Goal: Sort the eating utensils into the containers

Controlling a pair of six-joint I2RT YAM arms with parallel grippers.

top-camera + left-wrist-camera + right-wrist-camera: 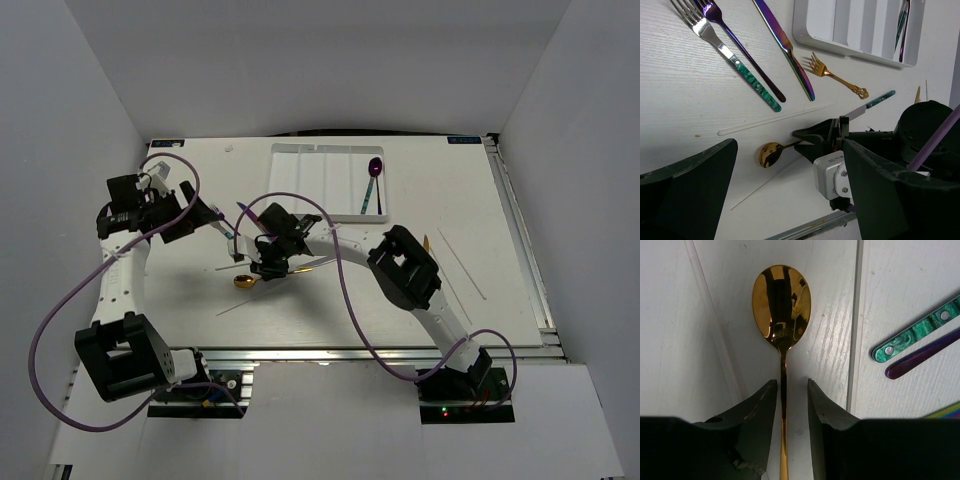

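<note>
The right gripper [790, 387] is down at the table with its two fingers [757, 410] astride the thin handle of the gold spoon [781, 302]. A sliver of white tabletop shows between the handle and each finger, so the jaws are partly closed around the handle but not clamped on it. The spoon lies flat, its bowl facing up and pointing away from the fingers. Just to one side of it rest the end of a teal fork handle [917, 332] and a purple handle [925, 357], and a thin white stick [856, 320] runs alongside the spoon.

The left gripper [212, 217] hangs above the table to the left, jaws spread wide and holding nothing.

Beyond the gold spoon, the left wrist view shows a teal-handled fork [735, 62], a purple fork [740, 50], a purple knife [785, 47], a small gold fork [832, 74] and a teal-handled knife [870, 105], all loose on the table [470, 200]. The white tray [300, 150] sits at the far edge, with a purple spoon [374, 167] in its rightmost compartment.
</note>
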